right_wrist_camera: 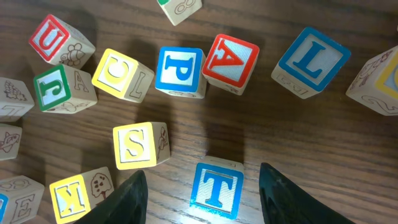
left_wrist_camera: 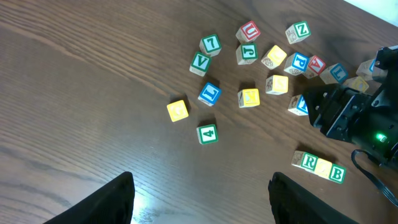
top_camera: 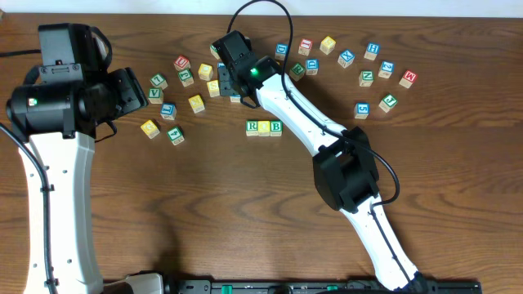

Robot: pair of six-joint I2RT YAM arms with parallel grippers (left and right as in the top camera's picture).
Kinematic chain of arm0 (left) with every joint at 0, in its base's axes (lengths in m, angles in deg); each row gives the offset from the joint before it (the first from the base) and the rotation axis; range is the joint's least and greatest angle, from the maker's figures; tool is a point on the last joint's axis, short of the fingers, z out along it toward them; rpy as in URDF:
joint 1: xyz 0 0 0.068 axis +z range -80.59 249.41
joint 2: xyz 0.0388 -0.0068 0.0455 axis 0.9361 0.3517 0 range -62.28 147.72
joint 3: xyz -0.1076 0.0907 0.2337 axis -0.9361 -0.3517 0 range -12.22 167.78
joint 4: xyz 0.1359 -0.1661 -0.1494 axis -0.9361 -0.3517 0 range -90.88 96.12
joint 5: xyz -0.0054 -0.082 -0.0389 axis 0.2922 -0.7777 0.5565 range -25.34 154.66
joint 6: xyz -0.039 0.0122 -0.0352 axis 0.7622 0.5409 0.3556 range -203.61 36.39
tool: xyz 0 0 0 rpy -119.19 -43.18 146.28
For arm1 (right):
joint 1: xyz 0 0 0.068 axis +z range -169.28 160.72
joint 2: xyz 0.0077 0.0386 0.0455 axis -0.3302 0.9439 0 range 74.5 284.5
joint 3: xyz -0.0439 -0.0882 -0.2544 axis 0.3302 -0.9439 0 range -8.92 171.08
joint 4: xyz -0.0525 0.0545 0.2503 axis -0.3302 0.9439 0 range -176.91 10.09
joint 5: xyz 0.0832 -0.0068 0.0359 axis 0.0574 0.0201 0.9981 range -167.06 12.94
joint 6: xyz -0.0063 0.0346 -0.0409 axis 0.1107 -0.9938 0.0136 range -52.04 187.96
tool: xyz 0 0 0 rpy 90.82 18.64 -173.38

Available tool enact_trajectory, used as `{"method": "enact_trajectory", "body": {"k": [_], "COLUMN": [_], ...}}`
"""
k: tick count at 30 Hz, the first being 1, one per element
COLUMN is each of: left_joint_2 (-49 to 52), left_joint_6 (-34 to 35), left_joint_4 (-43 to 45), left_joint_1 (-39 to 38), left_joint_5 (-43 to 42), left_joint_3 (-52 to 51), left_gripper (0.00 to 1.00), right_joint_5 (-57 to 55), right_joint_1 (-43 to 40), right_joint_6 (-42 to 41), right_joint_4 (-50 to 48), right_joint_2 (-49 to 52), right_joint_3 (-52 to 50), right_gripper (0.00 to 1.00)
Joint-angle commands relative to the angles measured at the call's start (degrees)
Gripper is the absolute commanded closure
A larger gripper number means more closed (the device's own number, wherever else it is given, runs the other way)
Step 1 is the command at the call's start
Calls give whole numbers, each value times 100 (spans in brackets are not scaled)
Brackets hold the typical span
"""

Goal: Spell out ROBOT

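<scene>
Closest to the right wrist camera, the blue T block (right_wrist_camera: 216, 186) sat on the table (top_camera: 204, 204) between the two fingers of the right gripper (right_wrist_camera: 204, 174). The fingers stood apart, one on each side of the block and apparently not touching it. That looked like a lineup for a grasp, since T is a letter the word needs.

Just left of it lay a yellow S block (right_wrist_camera: 134, 145). Farther off, a blue P block (right_wrist_camera: 180, 70) and a red A block (right_wrist_camera: 231, 60) sat side by side. With neighbours this near, the fingers probably had to come straight down around the T block to avoid nudging the S block.

The left gripper (left_wrist_camera: 202, 177) hung over bare wood with its fingers apart and nothing between them. It was well left of the pile, likely parked out of the working arm's way.

Only the wrist view showed the letter on the T block and the gap on either side of it. From overhead, the right arm's wrist covered that spot. The overhead view showed instead how far the word had got. An R block (top_camera: 252, 126), a yellow block (top_camera: 264, 126) and a B block (top_camera: 276, 126) stood touching in a row nearer than the pile. The yellow block's letter could not be read, though it was presumably O. On that reading, a second O and the T were yet to be added to the right of the B block.
</scene>
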Motion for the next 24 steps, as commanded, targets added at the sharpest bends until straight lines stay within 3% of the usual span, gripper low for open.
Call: {"method": "enact_trajectory", "body": {"k": [1, 13, 24], "left_joint_2": [22, 22, 24], "left_joint_6": [48, 48, 48], "left_joint_4": [0, 0, 37], "left_joint_1": [20, 20, 20], "left_joint_5": [13, 13, 11], "left_joint_3": [2, 2, 0], "left_gripper": [32, 32, 32], "right_joint_5": [-111, -103, 413], "right_joint_1": [42, 42, 96], "right_joint_6": [-63, -35, 772], "right_joint_4": [-22, -26, -208], "right_joint_2": [70, 70, 68], "right_joint_3": [15, 15, 302], "right_gripper": [48, 48, 48]}}
